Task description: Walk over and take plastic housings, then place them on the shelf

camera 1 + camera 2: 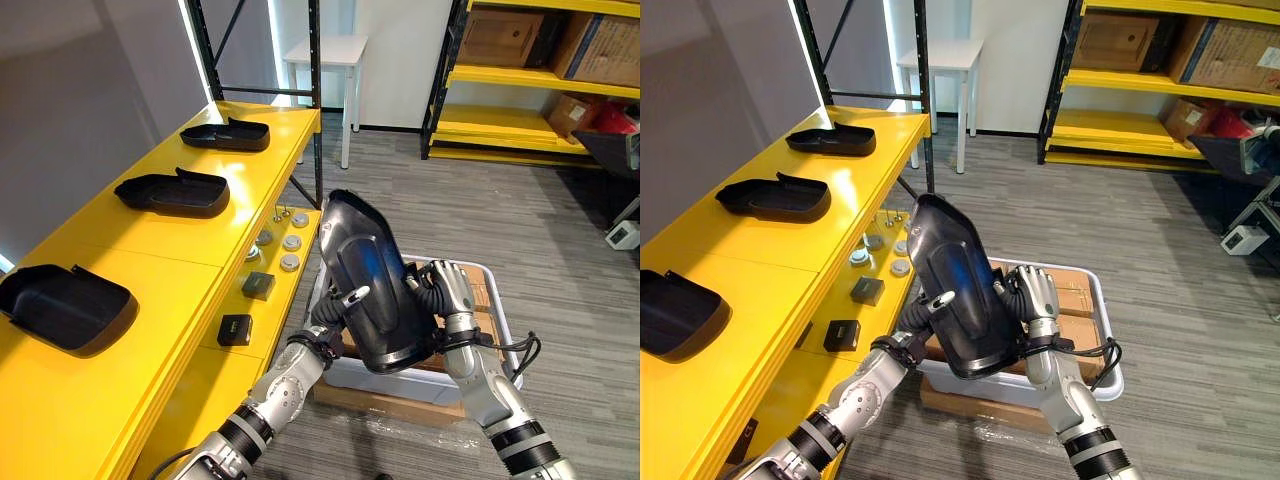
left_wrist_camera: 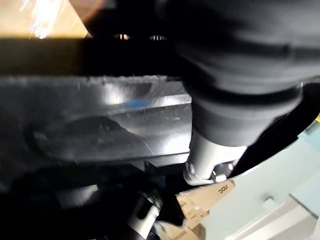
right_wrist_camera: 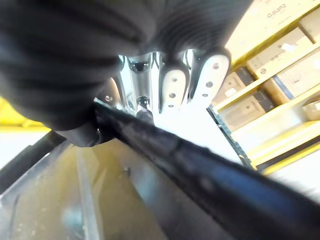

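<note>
The black plastic housing (image 1: 366,275) hangs tilted above the white bin (image 1: 503,318). The right hand clamps one edge, fingers curled, and the left hand (image 1: 352,297) is closing on the opposite edge.

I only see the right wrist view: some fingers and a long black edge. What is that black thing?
Observer: It's a black plastic housing, held up on end between the right hand and the left hand, above a white bin.
Operator: Are there more like it?
Observer: Yes, three lie in a row on the yellow shelf at the robot's left: the near housing, the middle housing and the far housing.
</note>
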Tool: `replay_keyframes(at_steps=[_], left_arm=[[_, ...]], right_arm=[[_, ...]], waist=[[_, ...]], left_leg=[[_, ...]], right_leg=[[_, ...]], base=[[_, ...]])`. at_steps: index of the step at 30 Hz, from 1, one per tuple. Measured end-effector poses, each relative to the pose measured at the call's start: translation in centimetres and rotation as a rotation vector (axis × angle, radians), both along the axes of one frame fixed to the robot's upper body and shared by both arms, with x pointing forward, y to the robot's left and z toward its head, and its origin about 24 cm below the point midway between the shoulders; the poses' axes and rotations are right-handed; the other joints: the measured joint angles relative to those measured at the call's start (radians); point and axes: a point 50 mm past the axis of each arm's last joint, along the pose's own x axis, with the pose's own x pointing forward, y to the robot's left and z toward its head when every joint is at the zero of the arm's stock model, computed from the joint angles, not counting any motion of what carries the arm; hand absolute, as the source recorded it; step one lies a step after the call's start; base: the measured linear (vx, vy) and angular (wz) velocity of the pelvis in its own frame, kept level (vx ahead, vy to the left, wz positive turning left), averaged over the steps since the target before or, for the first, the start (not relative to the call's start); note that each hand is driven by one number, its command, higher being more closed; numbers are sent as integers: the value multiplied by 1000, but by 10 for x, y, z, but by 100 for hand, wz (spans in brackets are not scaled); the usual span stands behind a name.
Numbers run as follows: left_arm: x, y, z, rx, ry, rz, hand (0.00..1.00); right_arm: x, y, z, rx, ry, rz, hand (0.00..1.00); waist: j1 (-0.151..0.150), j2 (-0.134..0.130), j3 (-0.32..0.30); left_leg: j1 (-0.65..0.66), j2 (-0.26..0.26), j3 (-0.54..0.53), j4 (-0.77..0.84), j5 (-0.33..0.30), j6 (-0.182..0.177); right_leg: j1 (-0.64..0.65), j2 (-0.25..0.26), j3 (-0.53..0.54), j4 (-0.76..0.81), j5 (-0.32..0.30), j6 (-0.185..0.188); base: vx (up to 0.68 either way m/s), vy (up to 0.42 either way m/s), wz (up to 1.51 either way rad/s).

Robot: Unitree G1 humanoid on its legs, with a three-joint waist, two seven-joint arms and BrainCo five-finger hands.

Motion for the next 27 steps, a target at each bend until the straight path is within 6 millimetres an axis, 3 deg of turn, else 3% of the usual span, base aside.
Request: replay_keyframes(at_steps=[12, 22, 23, 27], left_arm=[[-4, 0, -2, 120, -45, -19, 100], [-17, 0, -11, 100, 7, 42, 100], [-20, 1, -13, 87, 23, 57, 100], [-19, 8, -10, 39, 37, 127, 100]], right_arm=[[-14, -1, 11, -29, -62, 37, 100], [-24, 4, 6, -80, -76, 82, 100], [-26, 5, 4, -88, -76, 90, 0], [-39, 15, 5, -47, -82, 149, 0]], waist=[[-3, -3, -3], [-4, -4, -4], [-3, -4, -4], [5, -4, -4]], left_leg=[[-11, 4, 0, 10, -1, -2], [-8, 8, 9, 13, -3, -4], [-8, 8, 10, 13, -4, -5], [-11, 12, 15, 22, -11, -15]], right_leg=[[-7, 4, 1, 0, 2, -3], [-8, 7, 8, 0, 4, -5], [-8, 8, 9, 0, 4, -5], [-11, 15, 15, 0, 4, -6]], base=[[-2, 1, 0], [-4, 6, -2], [0, 0, 0], [-3, -2, -3]])
